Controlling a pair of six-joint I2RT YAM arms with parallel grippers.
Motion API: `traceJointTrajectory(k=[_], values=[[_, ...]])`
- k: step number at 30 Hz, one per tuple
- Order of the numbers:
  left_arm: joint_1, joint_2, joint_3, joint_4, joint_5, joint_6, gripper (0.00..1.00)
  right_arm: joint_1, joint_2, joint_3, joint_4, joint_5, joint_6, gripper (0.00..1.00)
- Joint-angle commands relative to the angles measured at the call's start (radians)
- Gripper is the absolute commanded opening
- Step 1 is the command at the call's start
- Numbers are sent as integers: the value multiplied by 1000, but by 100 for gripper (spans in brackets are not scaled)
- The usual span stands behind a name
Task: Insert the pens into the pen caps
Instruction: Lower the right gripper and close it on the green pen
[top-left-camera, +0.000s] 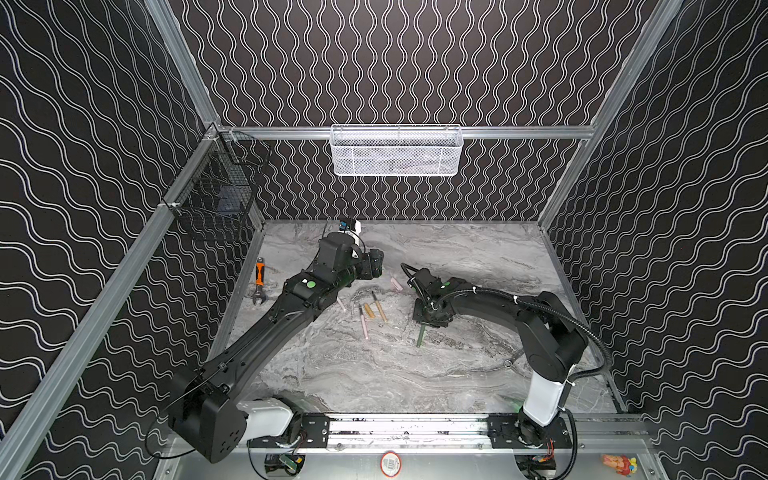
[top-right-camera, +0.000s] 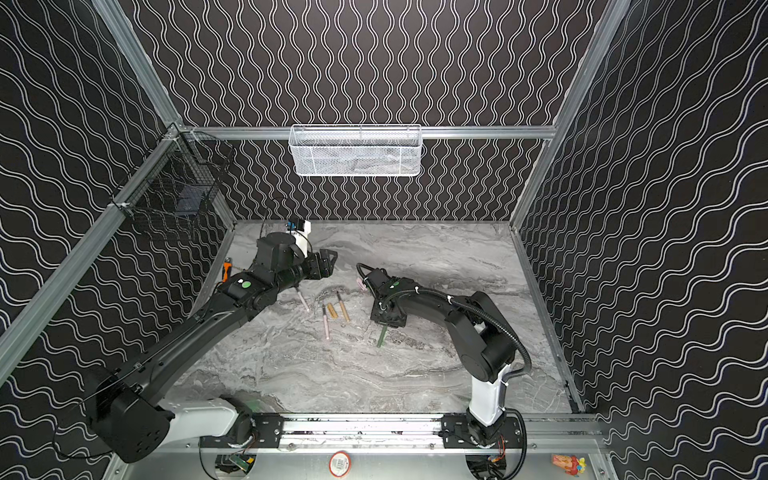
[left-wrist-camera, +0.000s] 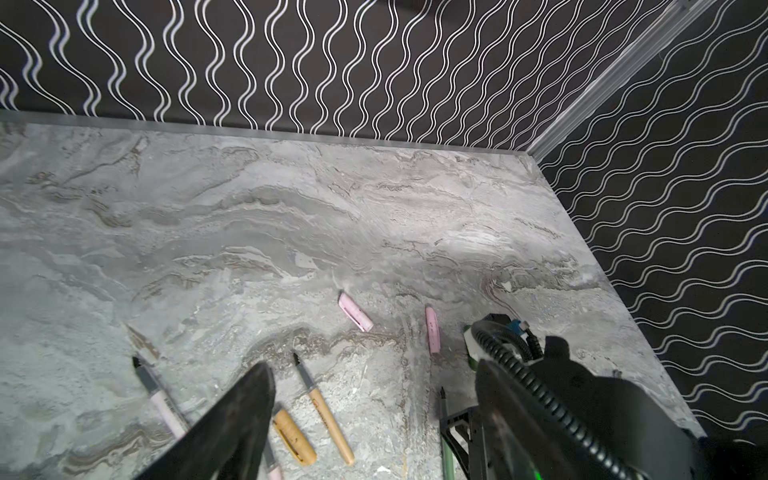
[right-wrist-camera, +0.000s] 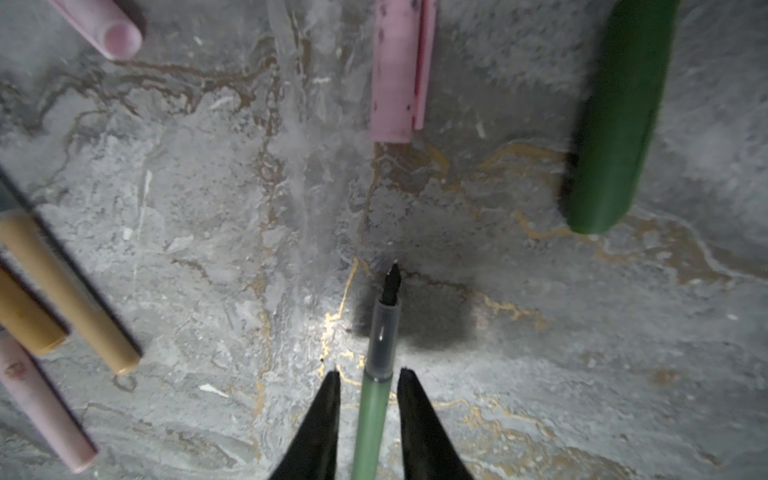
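The table (top-left-camera: 415, 374) is grey with brown lines. The walls (top-left-camera: 374, 62) are black with wavy white lines. The pink pens (top-left-camera: 364, 326), tan pen (top-left-camera: 381, 311) and green pen (top-left-camera: 421, 336) have dark tips. The pink caps (left-wrist-camera: 355, 311) and tan cap (top-left-camera: 369, 311) are pale; the green cap (right-wrist-camera: 615, 124) is dark. The wrench (top-left-camera: 259, 272) has an orange handle.

The setting is identified as a robotics laboratory test cell. An enclosure is formed by an aluminium profile frame (top-left-camera: 399, 132) lined with black wall panels (top-left-camera: 415, 62) printed with white wavy lines. A left arm (top-left-camera: 257, 345) and a right arm (top-left-camera: 490, 303) are mounted on a base rail (top-left-camera: 407, 429) at the front of a marble-patterned desk (top-left-camera: 374, 374). A white mesh basket (top-left-camera: 395, 153) and a black wire basket (top-left-camera: 216, 199) are hung from the frame.
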Motion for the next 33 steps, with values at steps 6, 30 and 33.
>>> traceJointTrajectory(k=[6, 30, 33], values=[[0, 24, 6, 15, 2, 3, 80, 11, 20, 4, -32, 26, 11, 27], [1, 48, 9, 8, -21, 16, 81, 11, 2, -85, 26, 14, -28, 22], [1, 45, 8, 7, -29, 21, 81, 11, 3, -97, 31, 14, -25, 22]])
